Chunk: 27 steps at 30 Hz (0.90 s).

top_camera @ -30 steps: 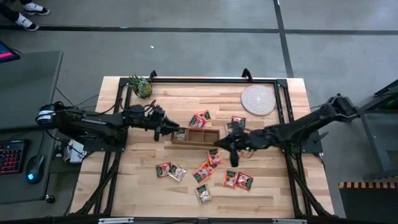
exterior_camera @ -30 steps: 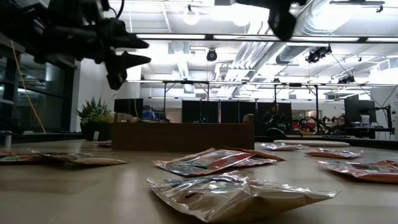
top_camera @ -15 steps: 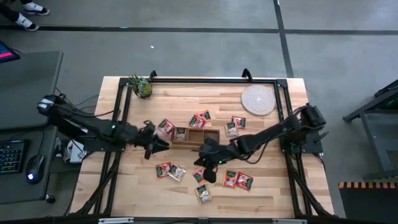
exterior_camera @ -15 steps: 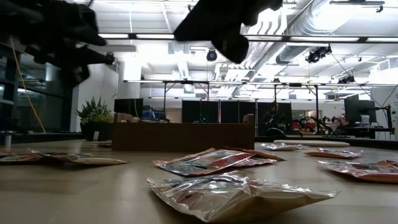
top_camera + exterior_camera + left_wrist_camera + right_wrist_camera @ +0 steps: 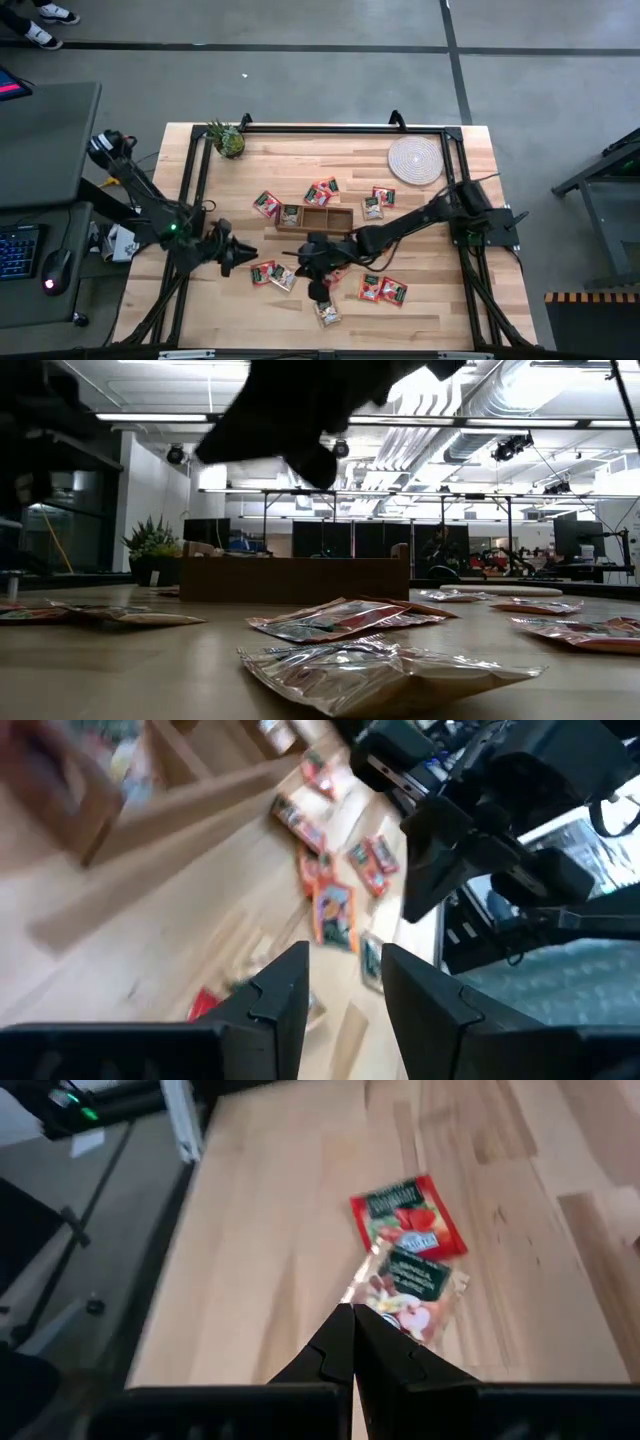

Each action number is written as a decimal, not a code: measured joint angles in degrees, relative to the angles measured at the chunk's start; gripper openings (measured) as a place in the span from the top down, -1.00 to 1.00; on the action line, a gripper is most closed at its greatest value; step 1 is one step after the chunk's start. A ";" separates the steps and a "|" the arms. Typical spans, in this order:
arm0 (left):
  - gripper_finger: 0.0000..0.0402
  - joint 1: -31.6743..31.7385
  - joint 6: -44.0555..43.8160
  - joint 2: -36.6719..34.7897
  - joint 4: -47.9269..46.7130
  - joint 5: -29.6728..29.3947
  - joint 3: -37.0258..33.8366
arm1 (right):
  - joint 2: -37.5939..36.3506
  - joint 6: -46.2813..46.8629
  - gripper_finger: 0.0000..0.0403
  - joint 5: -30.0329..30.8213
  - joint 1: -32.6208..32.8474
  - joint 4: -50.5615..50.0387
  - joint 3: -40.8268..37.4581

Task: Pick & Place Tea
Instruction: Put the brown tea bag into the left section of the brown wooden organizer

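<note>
- Two arms are working over the wooden worktop (image 5: 440,310), and in the high view the left one is sitting at the left edge, its left gripper (image 5: 240,254) hanging low over bare wood just left of a pair of tea sachets (image 5: 273,274).
- Its fingers (image 5: 283,982) are standing apart with nothing between them in the left wrist view, which suggests it is lining up on that pair rather than carrying anything.
- Compared with a second ago, this arm is no longer reaching up beside the box; it has swung down and back toward the lower left of the frame.
- At the centre of the frame the long wooden box (image 5: 314,218) is lying with sachets scattered around it, most below it and a few above.
- The right gripper (image 5: 316,262) is reaching far across from the right edge to just below the box, over the loose sachets at lower centre.
- Its fingers (image 5: 336,1342) are pressed together and holding nothing, their tips pointing at a sachet below.
- A second ago this gripper was hovering by the right end of the box; it has since travelled leftward and down.
- At the upper right, the round woven mat (image 5: 415,160) is lying untouched.
</note>
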 joint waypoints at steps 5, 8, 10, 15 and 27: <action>0.37 -1.94 -9.48 8.14 3.07 -1.20 0.68 | 4.11 -0.37 1.00 -2.95 -1.25 -0.10 2.57; 0.37 -1.84 -14.36 12.53 3.43 -0.10 2.67 | 5.12 -0.22 1.00 -3.40 -1.88 -1.16 2.56; 0.37 -1.85 -16.04 14.98 3.07 0.81 4.22 | 5.14 -0.87 1.00 -2.96 -2.14 -1.55 2.50; 0.37 -1.85 -19.24 20.53 2.36 2.03 7.91 | 5.24 -5.01 1.00 -5.18 -2.51 -0.39 2.59; 0.37 -1.83 -23.52 24.69 2.66 3.11 10.15 | 9.45 -5.59 1.00 -7.10 -2.13 1.93 2.59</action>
